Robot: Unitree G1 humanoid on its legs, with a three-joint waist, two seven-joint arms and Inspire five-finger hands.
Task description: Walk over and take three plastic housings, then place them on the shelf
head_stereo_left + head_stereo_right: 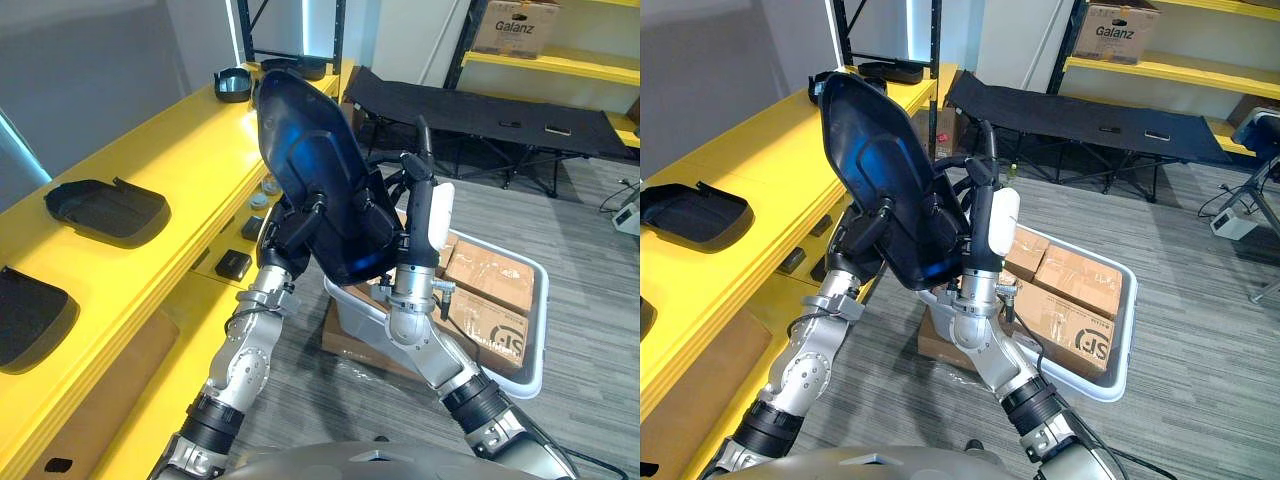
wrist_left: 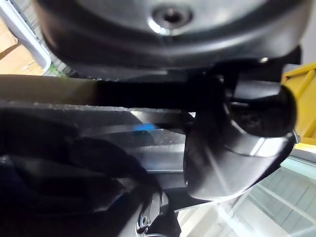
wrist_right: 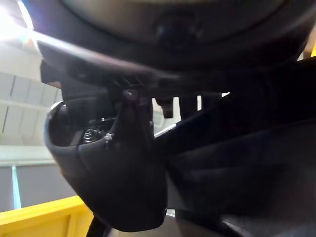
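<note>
Dark left hand (image 1: 288, 232): fingers hooked over the lower rim of the raised housing (image 1: 325, 170), thumb bearing on its underside in the left wrist view, but it is not yet clamped on it. Right hand (image 1: 420, 215): set against the opposite edge, at least one finger standing straight up alongside the shell, more bracing than gripping as far as I can read it. Between the two, the black plastic shell is tilted nearly on end at chest height, hollow side towards the camera, clear of every surface. Outward to the robot's left: yellow shelf (image 1: 200, 150), top tier running away from the robot. Two similar black shells lie on it, the nearer shell (image 1: 28, 318) at the view's edge and the farther shell (image 1: 108, 208) a little beyond it, apart from each other. Smaller dark parts (image 1: 233, 84) sit at the shelf's far end. To the right, on the floor, a grey tub (image 1: 543, 320) with cardboard boxes (image 1: 495, 285) inside. Judgement: two of three look placed and the third is in hand, so the task is in its last stretch. What remains is to swing the shell left over the top tier, lay it on the bare yellow stretch beyond the farther shell, and let go.
</note>
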